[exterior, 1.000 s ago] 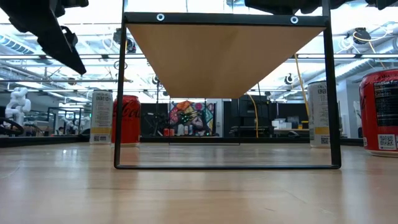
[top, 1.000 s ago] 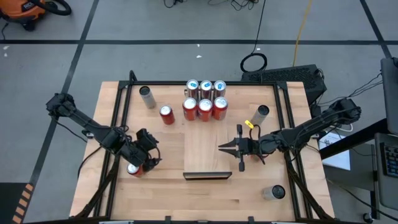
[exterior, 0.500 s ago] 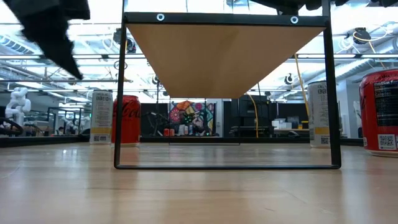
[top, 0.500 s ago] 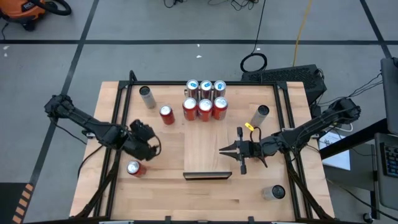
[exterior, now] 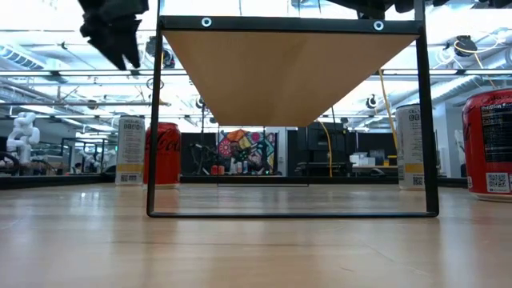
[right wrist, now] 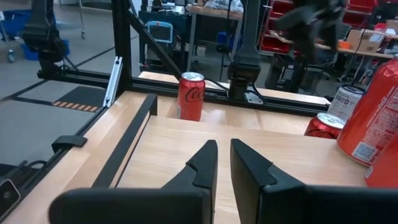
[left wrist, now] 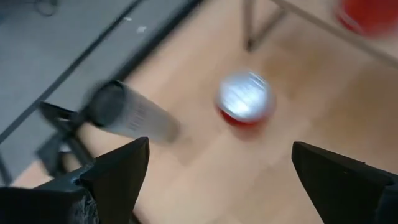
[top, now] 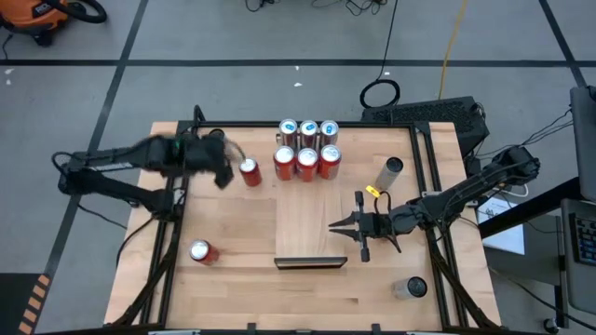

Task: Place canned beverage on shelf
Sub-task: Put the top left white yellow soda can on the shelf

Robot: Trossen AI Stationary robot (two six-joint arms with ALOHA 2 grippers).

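Pale wood is your shelf (top: pixel 310 219): a long panel on a black frame at the table's (top: pixel 251 288) middle, with six cans (top: pixel 307 149) standing at its far end, three silver-topped behind three red. Your left gripper (top: pixel 219 160) hovers over the table's far left with fingers (left wrist: pixel 118 168) spread wide and empty, just beside a red can (top: pixel 250 172) and a silver can (top: pixel 219 146). Your right gripper (top: pixel 335 223) sits over the shelf's right edge, fingers together, holding nothing. One red cola can (top: pixel 200 251) stands alone near the table's front left.
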